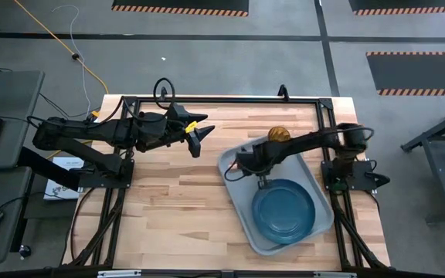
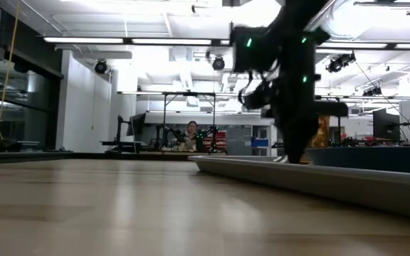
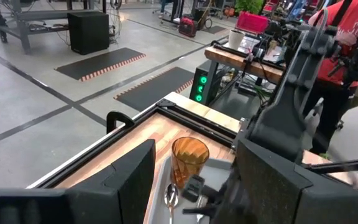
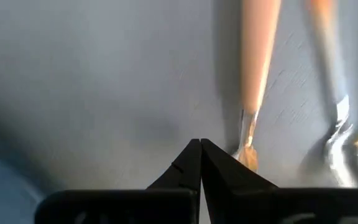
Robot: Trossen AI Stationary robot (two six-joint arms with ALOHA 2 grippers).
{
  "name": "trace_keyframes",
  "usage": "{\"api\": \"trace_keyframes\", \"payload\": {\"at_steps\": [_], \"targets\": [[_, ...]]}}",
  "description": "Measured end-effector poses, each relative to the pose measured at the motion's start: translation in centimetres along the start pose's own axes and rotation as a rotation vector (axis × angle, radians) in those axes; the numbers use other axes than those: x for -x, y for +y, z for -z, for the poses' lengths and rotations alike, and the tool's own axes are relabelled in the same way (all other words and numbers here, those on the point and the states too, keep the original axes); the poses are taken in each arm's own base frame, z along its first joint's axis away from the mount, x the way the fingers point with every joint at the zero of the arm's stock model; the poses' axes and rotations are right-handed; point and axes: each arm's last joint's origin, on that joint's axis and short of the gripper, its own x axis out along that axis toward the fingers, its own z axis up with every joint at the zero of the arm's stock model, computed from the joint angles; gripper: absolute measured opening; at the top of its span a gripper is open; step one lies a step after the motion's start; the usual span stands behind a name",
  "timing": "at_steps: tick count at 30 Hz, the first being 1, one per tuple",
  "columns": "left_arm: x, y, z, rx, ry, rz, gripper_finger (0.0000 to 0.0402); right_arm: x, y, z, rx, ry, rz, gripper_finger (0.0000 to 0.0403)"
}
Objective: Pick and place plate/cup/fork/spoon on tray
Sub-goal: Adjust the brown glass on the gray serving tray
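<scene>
The pale grey-blue tray (image 1: 236, 179) lies on the table's right half. On its near part sits the dark blue plate (image 1: 284, 213). The amber cup (image 1: 279, 135) (image 3: 189, 160) stands upright at the tray's far edge. The spoon (image 3: 171, 198) lies near it on the tray. The orange-handled fork (image 4: 257, 68) lies flat on the tray floor, a second utensil (image 4: 335, 118) beside it. My right gripper (image 4: 201, 155) (image 1: 246, 166) points down over the tray, shut, with nothing between its fingers, its tips just beside the fork's tines. My left gripper (image 1: 201, 137) hangs open above the table's far middle.
Bare wood spreads left of and in front of the tray (image 2: 319, 178). A black frame (image 1: 222, 100) runs around the table's edges. A person stands beyond the table's right side in the left wrist view, another far behind it in the low view.
</scene>
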Motion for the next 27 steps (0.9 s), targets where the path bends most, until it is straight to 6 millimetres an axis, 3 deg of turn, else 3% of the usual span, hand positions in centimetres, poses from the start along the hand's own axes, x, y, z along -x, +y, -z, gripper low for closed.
{"api": "trace_keyframes", "payload": {"at_steps": [7,14,27], "targets": [[0.0,0.0,0.0,0.002,-0.004,-0.003,0.0213,2.9,-0.2,3.0,-0.006,-0.047,0.07,0.0],[0.0,0.0,-0.1,0.007,-0.008,-0.003,0.0213,1.5,0.1,6.5,-0.017,0.014,0.034,0.0],[0.0,0.0,-0.2,0.014,-0.019,-0.003,0.0213,0.4,-0.5,6.8,-0.039,-0.008,0.072,0.0]]}}
